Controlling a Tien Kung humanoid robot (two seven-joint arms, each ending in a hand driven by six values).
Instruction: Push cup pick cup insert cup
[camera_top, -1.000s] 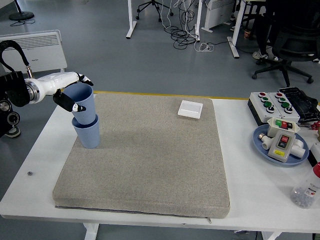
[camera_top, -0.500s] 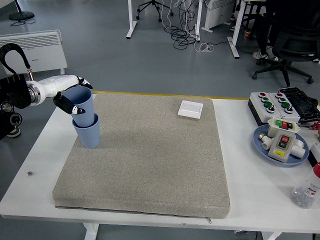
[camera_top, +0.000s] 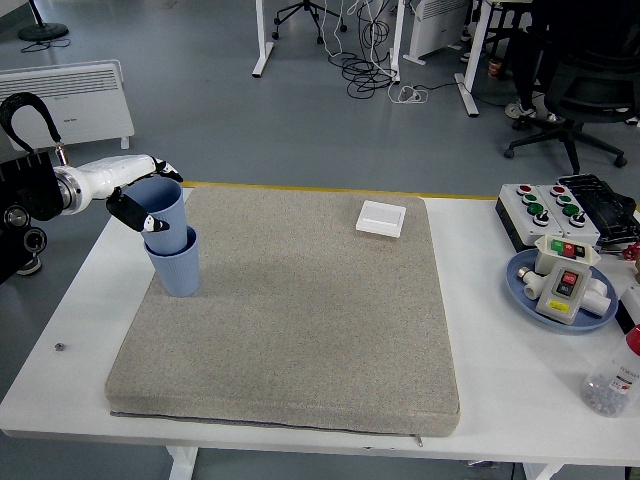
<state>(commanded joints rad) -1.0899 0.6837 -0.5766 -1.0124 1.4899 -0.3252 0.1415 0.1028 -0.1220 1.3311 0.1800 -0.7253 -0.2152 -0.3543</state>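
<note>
Progress: top cup (camera_top: 165, 210) sits tilted in the lower cup (camera_top: 176, 262); you judge insertion only partly done.
Robot hand (camera_top: 140, 195): left, fingers wrapped around top cup.
Left: release.

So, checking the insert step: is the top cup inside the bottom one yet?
Partly in. The upper cup sits tilted in the lower cup, most of it above the rim, left hand gripping it.

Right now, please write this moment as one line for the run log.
left hand: shut on upper blue cup | upper blue cup: tilted, partly inside lower blue cup | lower blue cup: on grey mat | right hand: not in view
</note>
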